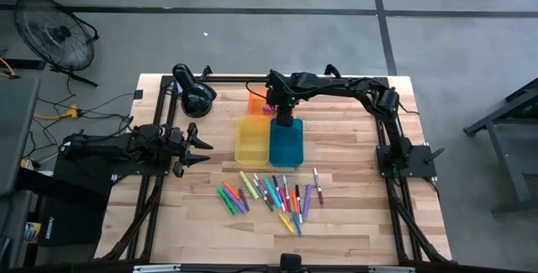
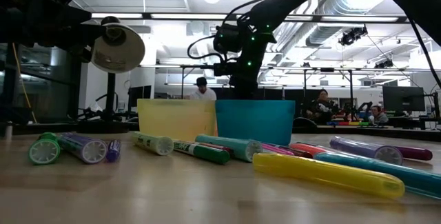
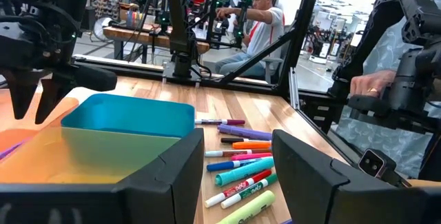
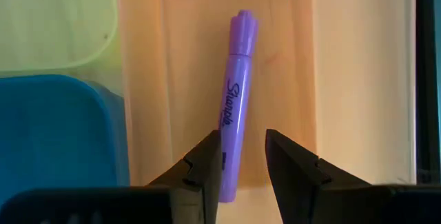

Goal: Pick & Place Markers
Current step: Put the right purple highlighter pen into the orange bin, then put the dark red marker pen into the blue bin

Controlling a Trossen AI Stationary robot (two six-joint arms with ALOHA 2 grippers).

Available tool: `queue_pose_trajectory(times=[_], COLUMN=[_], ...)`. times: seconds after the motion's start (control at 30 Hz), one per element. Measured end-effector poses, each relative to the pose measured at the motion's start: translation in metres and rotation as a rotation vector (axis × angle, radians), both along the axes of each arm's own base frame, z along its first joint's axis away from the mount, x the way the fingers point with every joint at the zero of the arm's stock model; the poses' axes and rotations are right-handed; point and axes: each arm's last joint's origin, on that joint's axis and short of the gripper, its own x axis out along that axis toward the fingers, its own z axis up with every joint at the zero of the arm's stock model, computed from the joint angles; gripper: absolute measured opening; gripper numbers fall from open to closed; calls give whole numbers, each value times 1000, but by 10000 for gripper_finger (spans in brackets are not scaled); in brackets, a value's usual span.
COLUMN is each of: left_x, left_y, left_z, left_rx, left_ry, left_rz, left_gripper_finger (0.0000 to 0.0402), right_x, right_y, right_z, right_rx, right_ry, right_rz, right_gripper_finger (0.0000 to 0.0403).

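The right gripper (image 4: 242,156) hangs over the orange tray (image 1: 256,103) at the far side of the table (image 1: 353,223), behind the yellow tray (image 1: 250,139) and the blue tray (image 1: 286,143). Its fingers (image 4: 204,162) stand slightly parted, released, with a purple marker (image 4: 236,100) lying flat in the orange tray just below them, its near end between the fingertips. The other markers (image 1: 273,196) lie scattered on the table in front of the yellow and blue trays. The left gripper (image 1: 202,147) waits open at the table's left side.
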Motion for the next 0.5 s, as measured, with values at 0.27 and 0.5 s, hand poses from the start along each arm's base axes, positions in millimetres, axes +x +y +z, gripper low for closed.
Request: queue_pose_trajectory(times=[0.27,0.5], left_x=[0,0], left_y=[0,0], left_z=[0,0], left_rx=[0,0], left_ry=[0,1], left_rz=[0,0], left_gripper_finger=[170,170], right_x=[1,4], right_y=[-2,-5], right_z=[7,40], right_rx=[-45,-50], right_ry=[13,4], right_rz=[-71,-206], right_gripper_finger=[136,149])
